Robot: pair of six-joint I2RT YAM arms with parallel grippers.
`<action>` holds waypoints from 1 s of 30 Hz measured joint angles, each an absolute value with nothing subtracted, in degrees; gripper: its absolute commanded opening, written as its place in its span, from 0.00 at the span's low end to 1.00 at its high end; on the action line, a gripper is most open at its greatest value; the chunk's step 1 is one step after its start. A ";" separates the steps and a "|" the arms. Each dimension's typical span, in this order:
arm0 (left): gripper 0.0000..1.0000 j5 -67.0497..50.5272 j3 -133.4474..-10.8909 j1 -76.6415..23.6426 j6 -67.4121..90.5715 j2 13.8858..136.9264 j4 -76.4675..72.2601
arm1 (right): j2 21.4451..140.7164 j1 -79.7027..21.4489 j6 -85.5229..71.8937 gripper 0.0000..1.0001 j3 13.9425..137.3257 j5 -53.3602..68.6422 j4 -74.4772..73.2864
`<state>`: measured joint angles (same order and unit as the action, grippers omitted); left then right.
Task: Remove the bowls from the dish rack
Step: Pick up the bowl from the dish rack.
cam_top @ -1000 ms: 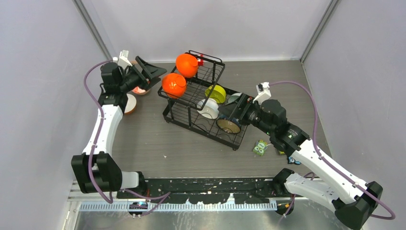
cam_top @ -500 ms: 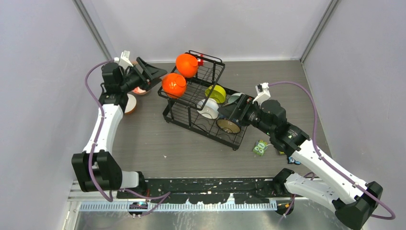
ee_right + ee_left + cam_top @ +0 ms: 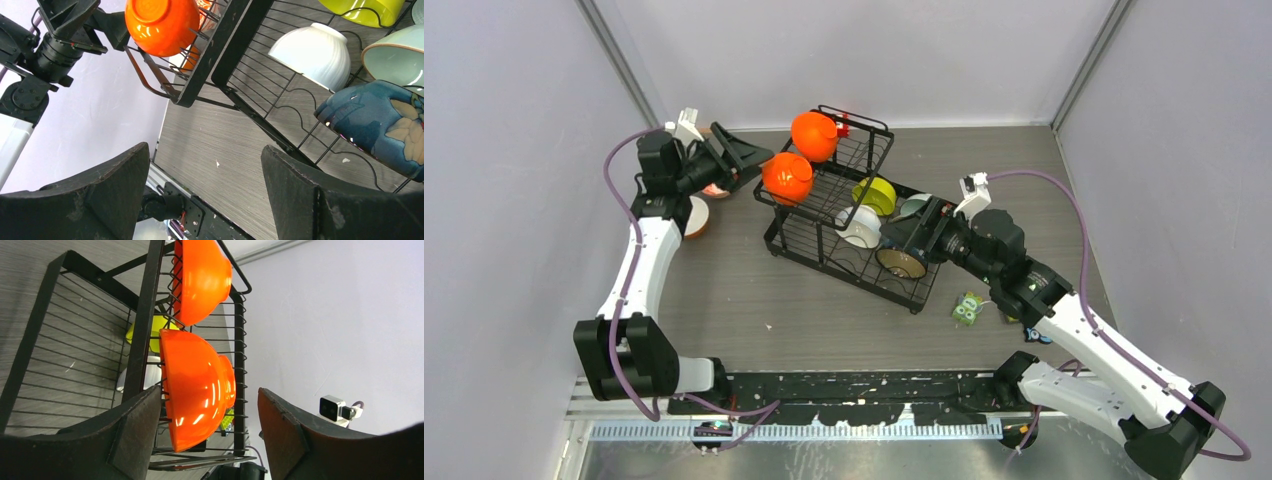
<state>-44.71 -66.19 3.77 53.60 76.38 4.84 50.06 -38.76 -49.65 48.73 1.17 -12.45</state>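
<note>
left gripper (image 3: 207, 407) spread wide, lined up on orange bowl (image 3: 786, 178) standing on edge in dish rack (image 3: 142, 325) upper basket, mid-counter toward far edge. right gripper (image 3: 205, 155) gaping too, empty, near dark bowl (image 3: 375, 125). worry: glossy curve squirts out on squeeze, or rim snags wires and drags rack

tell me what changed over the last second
The left hand crept slightly right, toward the nearer orange bowl on the dish rack. It is open and not gripping the bowl. The right hand barely shifted by the lower tier and is also open. Nothing was grasped or released; the bowls and rack stayed put.
</note>
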 measured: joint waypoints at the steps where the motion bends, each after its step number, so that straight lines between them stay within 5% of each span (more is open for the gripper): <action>1: 0.69 -45.08 -66.11 3.77 53.80 76.38 4.51 | 50.02 -38.76 -49.65 0.85 48.73 1.17 -12.45; 30: 0.41 -50.63 -61.45 3.75 61.41 78.63 -5.26 | 48.97 -38.76 -49.23 0.85 48.73 1.04 -12.53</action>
